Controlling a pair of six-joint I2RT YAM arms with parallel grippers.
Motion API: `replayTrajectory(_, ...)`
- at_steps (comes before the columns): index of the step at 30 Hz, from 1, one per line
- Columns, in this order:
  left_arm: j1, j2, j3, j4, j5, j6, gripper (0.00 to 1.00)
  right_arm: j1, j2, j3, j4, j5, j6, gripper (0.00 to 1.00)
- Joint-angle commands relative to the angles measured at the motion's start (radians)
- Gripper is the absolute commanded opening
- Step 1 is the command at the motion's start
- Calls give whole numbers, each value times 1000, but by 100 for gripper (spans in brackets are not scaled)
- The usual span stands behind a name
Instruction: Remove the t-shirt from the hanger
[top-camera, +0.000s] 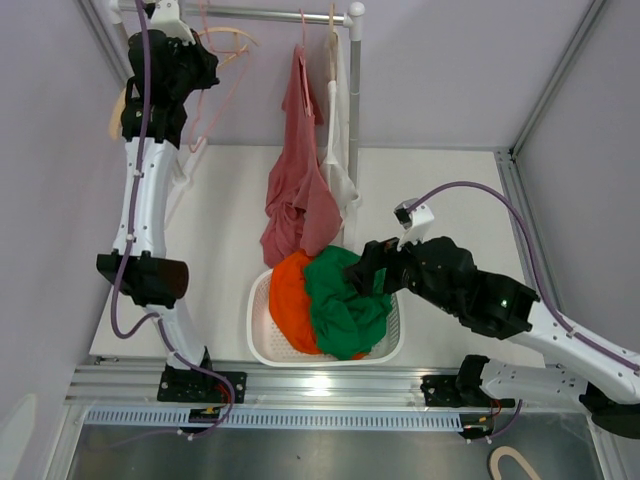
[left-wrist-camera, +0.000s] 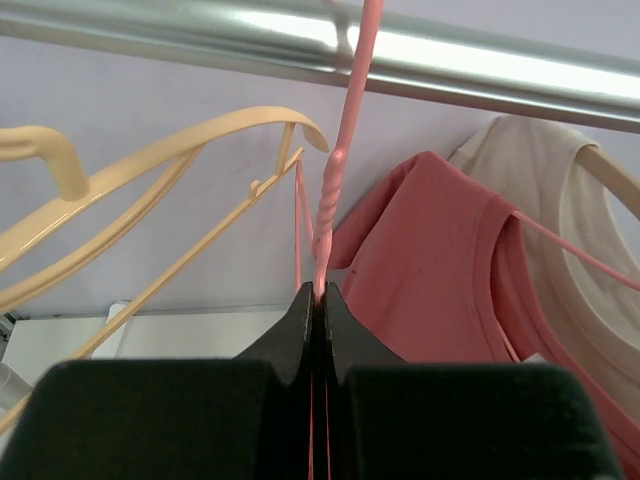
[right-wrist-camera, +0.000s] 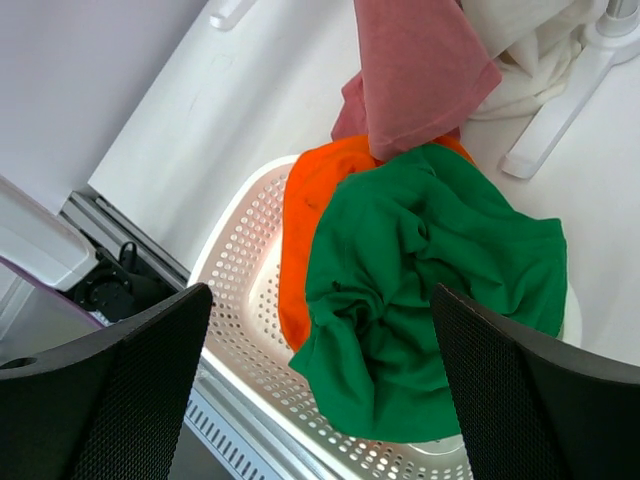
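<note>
The left jaws were shut tight on the thin twisted neck of a pink hanger (left-wrist-camera: 331, 200), just under the silver rail (left-wrist-camera: 480, 60) at 12 o'clock. In the top view that hanger looked bare.

At 2 o'clock from those jaws hung the pink t-shirt (left-wrist-camera: 440, 260). It sat on a second pink hanger (left-wrist-camera: 570, 248), whose arm poked out of the collar. This was most likely the shirt to take off. Just past it, at 3 o'clock, hung a cream t-shirt (left-wrist-camera: 540, 170). At 10 o'clock were bare cream hangers (left-wrist-camera: 200, 150), but it was hard to tell if there were two or three.

The right jaws were wide apart and held nothing. They hovered over the white basket (right-wrist-camera: 235, 260), which sat at 6 o'clock on the surface (top-camera: 225, 220). Inside lay a green t-shirt (right-wrist-camera: 420, 280) and an orange t-shirt (right-wrist-camera: 305, 220). The pink t-shirt's low end reached down to the orange one.

The pink t-shirt looked soft, light and floppy. It would likely stretch, and the collar could catch on the hanger's end. A good place to hold would be the shoulder beside the collar, or the low hem.

There were four t-shirts, two on the rail and two in the basket. There were also two pink hangers, one rail and one basket.
</note>
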Motion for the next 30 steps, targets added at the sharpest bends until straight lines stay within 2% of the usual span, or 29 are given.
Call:
replayTrajectory(1, 30, 12, 45, 55, -4, -1, 1, 0, -36, 0, 18, 24, -8, 95)
replayTrajectory(5, 71, 5, 10, 60, -20, -1, 2, 0, -23, 0, 27, 16, -11, 95)
replayTrajectory(8, 145, 2, -9, 74, 40, -22, 17, 0, -4, 3, 31, 3, -11, 95)
replayTrajectory(12, 177, -12, -13, 74, 60, -38, 22, 0, 4, -7, 41, -5, -5, 96)
replayTrajectory(13, 177, -17, -14, 75, 54, -32, 25, 0, 5, -8, 47, -7, -6, 96)
replayTrajectory(14, 177, -32, -12, 78, 34, -21, 34, 0, 7, -10, 52, -5, -6, 96)
replayTrajectory(17, 176, -61, -4, 72, 5, -24, 38, 0, 27, -10, 67, -20, -8, 96)
replayTrajectory(20, 151, -118, -4, 69, -30, -4, 39, -2, 48, -13, 83, -33, -11, 96)
replayTrajectory(21, 139, -153, -16, 75, -56, 6, 42, 0, 57, -13, 90, -43, -12, 96)
replayTrajectory(22, 113, -171, -21, 81, -69, 22, 46, -2, 62, -14, 92, -47, -12, 96)
replayTrajectory(23, 96, -188, -23, 88, -87, 55, 57, 0, 65, -14, 93, -50, -11, 96)
replayTrajectory(25, 37, -233, -32, 100, -136, 92, 66, 0, 66, -17, 104, -57, -9, 96)
replayTrajectory(30, -48, -305, -32, 102, -150, 120, 66, 0, 62, -43, 118, -57, 0, 96)
